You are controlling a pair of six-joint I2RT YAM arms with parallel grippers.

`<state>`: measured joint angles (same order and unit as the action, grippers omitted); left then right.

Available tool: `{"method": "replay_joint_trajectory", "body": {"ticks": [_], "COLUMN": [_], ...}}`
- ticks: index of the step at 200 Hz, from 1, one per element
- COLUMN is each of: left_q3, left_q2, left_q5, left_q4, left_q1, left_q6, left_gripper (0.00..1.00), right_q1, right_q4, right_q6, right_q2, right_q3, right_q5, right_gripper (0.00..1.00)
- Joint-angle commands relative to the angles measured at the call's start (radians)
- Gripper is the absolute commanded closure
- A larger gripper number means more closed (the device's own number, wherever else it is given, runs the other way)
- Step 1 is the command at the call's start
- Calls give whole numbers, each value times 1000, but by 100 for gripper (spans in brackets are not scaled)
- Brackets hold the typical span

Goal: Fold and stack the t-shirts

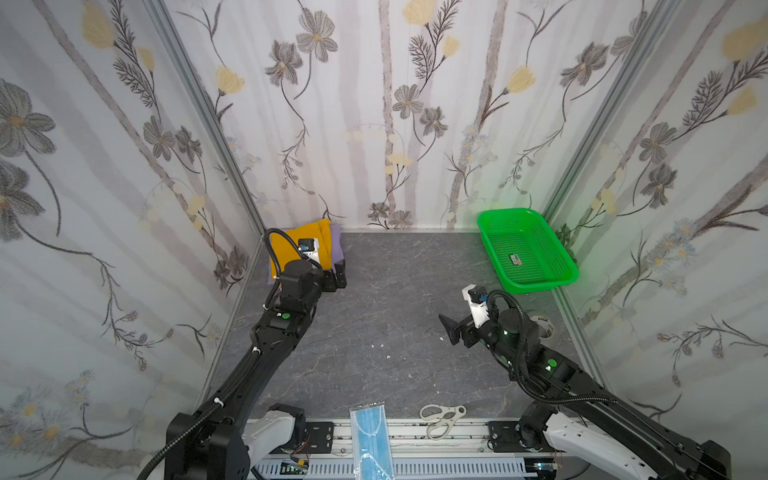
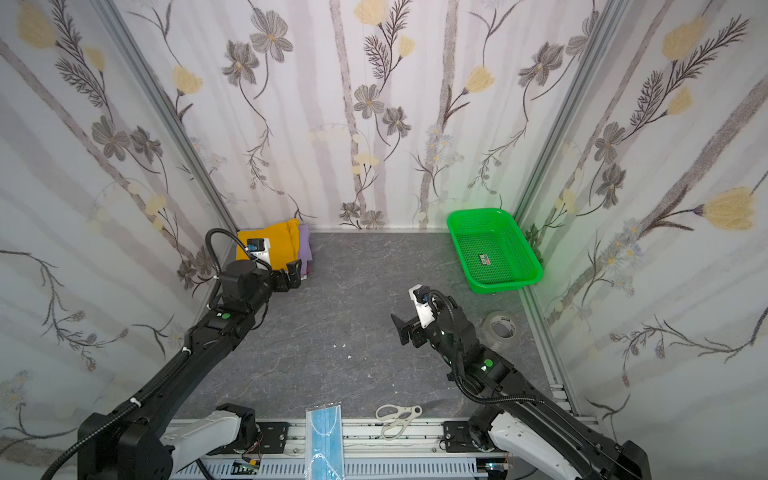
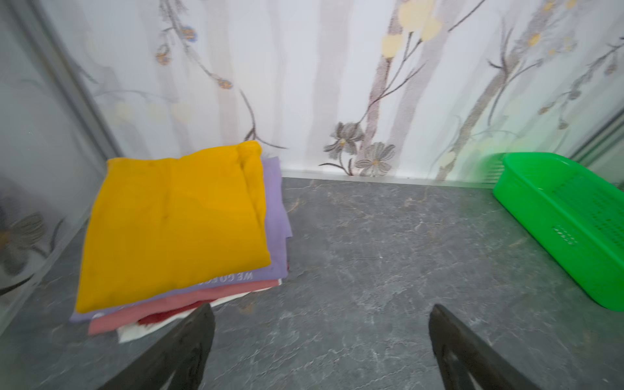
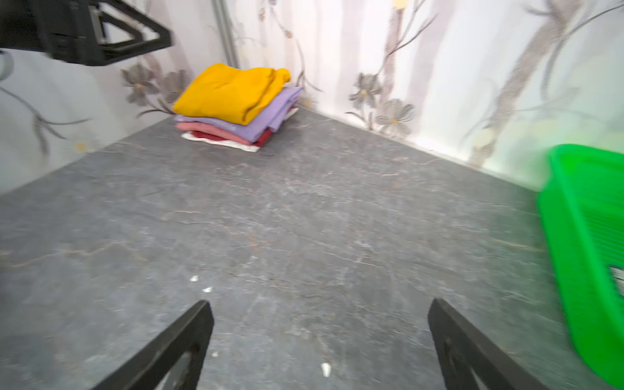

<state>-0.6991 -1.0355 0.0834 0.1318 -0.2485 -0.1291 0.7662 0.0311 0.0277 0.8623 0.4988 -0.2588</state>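
The t-shirts lie folded in one stack in the back-left corner. The mustard-yellow one (image 3: 175, 223) is on top, then the lilac one (image 3: 275, 216) with white lettering, a pink one (image 3: 189, 300), a dark red layer and a white one (image 3: 135, 332) at the bottom. Both top views show the yellow top (image 1: 320, 230) (image 2: 282, 245). My left gripper (image 1: 337, 276) (image 3: 320, 309) hangs open just in front of the stack's near right corner, holding nothing. My right gripper (image 1: 451, 330) (image 4: 320, 304) stands open over bare table at mid-right, far from the stack (image 4: 229, 93).
An empty green mesh basket (image 1: 536, 286) (image 4: 574, 236) sits at the back right. A tape roll (image 2: 500, 328) lies beside the right arm. White scissors (image 1: 442, 417) and a blue face mask (image 1: 370, 436) rest at the front edge. Papered walls close in three sides.
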Motion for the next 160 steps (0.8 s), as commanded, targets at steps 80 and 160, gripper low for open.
{"method": "replay_joint_trajectory", "body": {"ticks": [80, 160], "left_q3": [469, 397], "left_q2": [15, -301], "left_q5": [440, 3], "left_q4": [530, 716], "left_q1": [70, 242], "left_q6": [57, 81], "left_gripper": [0, 0], "right_q1": [-353, -558], "right_q4": [712, 1242], "right_q6": [114, 109], "right_q2": [34, 345], "right_q3": [-361, -473], "right_q5": [-175, -110], "right_gripper": [0, 0]}}
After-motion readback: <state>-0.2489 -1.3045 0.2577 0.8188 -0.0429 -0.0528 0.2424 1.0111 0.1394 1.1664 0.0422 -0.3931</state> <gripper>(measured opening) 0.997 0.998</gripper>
